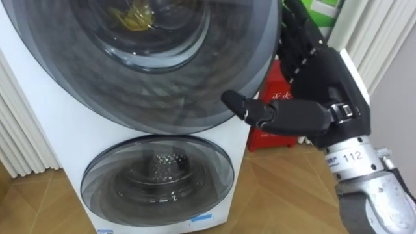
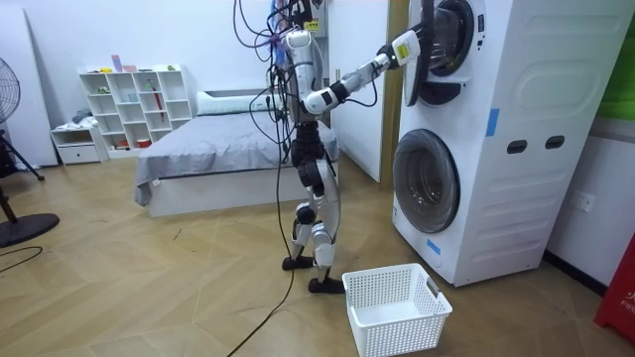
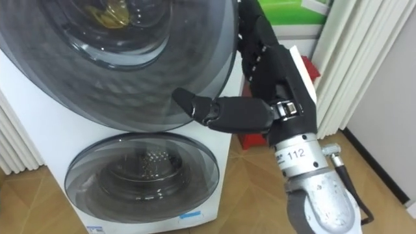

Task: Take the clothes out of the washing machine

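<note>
The robot stands on the wood floor in front of the white washing machine [image 2: 516,149], which has two drums, one above the other. Its right arm is lifted and stretched out to the upper door [image 1: 97,78]. The right hand [image 1: 325,84] is at the right edge of this door and holds its rim. The thumb lies across the front of the dark glass, and the fingers [image 3: 255,39] go up and around the rim to the back side. From the side, the upper door stands partly open, turned out from the machine's front. The lower door [image 1: 156,179] is closed.

The clothes are in the upper drum: through the glass, near the middle of the door, a piece of yellow cloth [image 1: 133,16] is visible.

A white plastic basket [image 2: 397,307] stands on the floor near the robot's feet, before the lower front corner of the machine. A red box [image 1: 279,110] stands on the floor just beside the machine's right side.
</note>
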Available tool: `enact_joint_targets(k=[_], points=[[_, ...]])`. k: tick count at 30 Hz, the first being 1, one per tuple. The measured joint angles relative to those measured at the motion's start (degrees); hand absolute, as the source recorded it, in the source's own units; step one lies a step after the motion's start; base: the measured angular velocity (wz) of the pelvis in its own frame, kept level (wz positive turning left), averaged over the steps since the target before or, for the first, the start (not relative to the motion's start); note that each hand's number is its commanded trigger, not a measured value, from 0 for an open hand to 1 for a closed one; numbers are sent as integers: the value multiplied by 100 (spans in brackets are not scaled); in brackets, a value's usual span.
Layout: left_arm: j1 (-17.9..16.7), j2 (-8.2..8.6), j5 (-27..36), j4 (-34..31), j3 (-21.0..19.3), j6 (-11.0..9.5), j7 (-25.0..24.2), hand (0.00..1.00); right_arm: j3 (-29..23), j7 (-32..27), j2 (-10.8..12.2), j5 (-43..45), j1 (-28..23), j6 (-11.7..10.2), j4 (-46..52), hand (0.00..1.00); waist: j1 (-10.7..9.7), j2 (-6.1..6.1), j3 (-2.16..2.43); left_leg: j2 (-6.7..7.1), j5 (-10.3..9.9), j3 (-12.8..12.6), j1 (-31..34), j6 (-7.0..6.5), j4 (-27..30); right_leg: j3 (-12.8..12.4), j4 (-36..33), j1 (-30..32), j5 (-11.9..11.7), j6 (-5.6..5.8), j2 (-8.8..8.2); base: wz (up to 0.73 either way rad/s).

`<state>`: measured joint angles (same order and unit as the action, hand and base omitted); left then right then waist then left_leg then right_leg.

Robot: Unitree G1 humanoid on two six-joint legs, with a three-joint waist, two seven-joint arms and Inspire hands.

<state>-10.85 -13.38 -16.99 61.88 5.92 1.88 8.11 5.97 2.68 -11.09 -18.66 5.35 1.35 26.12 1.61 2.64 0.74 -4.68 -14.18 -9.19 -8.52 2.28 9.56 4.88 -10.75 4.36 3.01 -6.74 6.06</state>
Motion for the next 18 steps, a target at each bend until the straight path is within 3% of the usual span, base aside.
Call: enact_joint_targets(k=[8, 18], points=[[-85, -7, 0, 2, 4, 18, -98, 0, 131, 125, -2, 1, -6, -7, 0, 0, 6, -2, 2, -7, 16, 16, 31, 31, 9, 17, -91, 79, -12, -46, -2, 0], [-37, -24, -123, -36, 5, 40, -128, 0, 266, 254, -1, -129, -6, -62, -9, 0, 67, -8, 8, -49, 34, 312, 181, 63, 209, 234, -124, 78, 19, -107, -24, 10]])
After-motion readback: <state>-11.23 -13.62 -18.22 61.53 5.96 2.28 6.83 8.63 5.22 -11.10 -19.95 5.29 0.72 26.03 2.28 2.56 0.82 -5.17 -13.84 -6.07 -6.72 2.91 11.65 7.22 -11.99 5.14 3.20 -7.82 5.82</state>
